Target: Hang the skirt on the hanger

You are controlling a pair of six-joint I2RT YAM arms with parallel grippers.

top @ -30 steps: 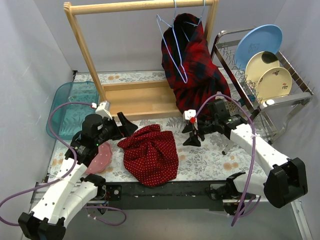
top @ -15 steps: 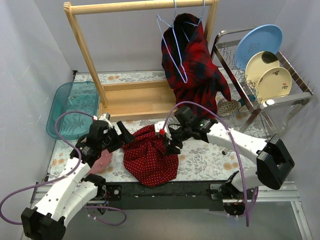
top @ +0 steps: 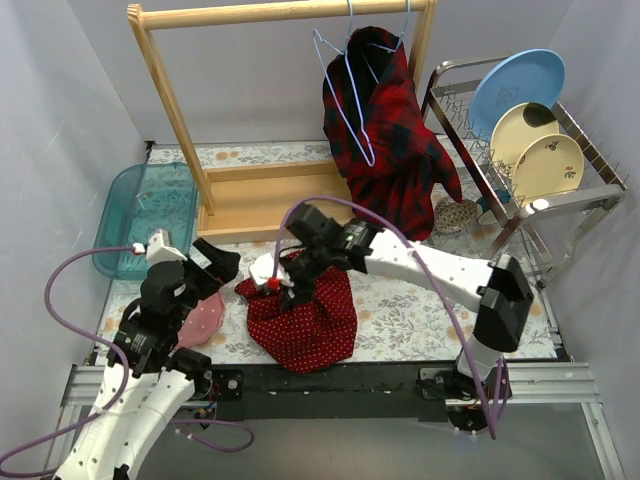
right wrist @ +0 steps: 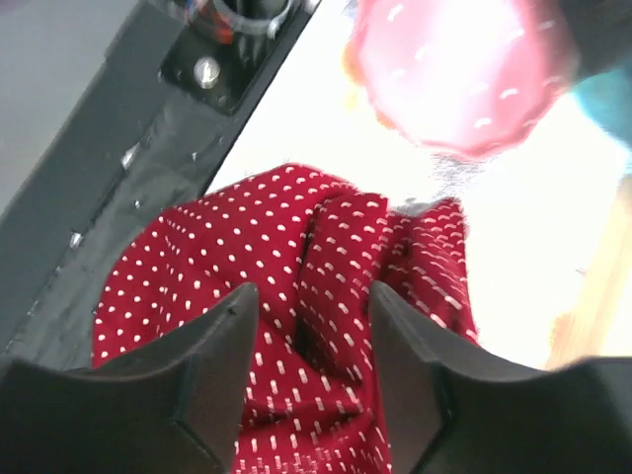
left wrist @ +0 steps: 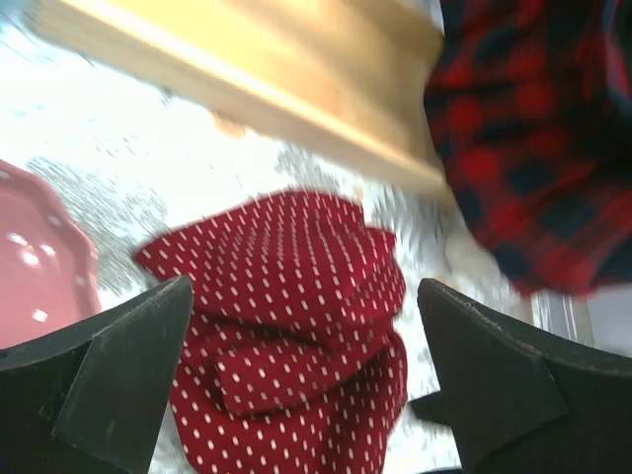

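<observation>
The red white-dotted skirt lies crumpled on the floral table mat, near the front. It also shows in the left wrist view and the right wrist view. A light blue wire hanger hangs bare on the wooden rack's rail, beside a red-black plaid garment. My right gripper is open well above the skirt's top folds, jaws either side of a crease. My left gripper is open and empty, left of the skirt and aimed at it.
The wooden rack base lies behind the skirt. A pink plate sits under my left arm and shows in the right wrist view. A teal tub is at far left. A dish rack with plates stands at right.
My right arm has swung left, from right of the skirt to over its top edge. My left gripper has drawn back left, away from the skirt. The skirt has not moved.
</observation>
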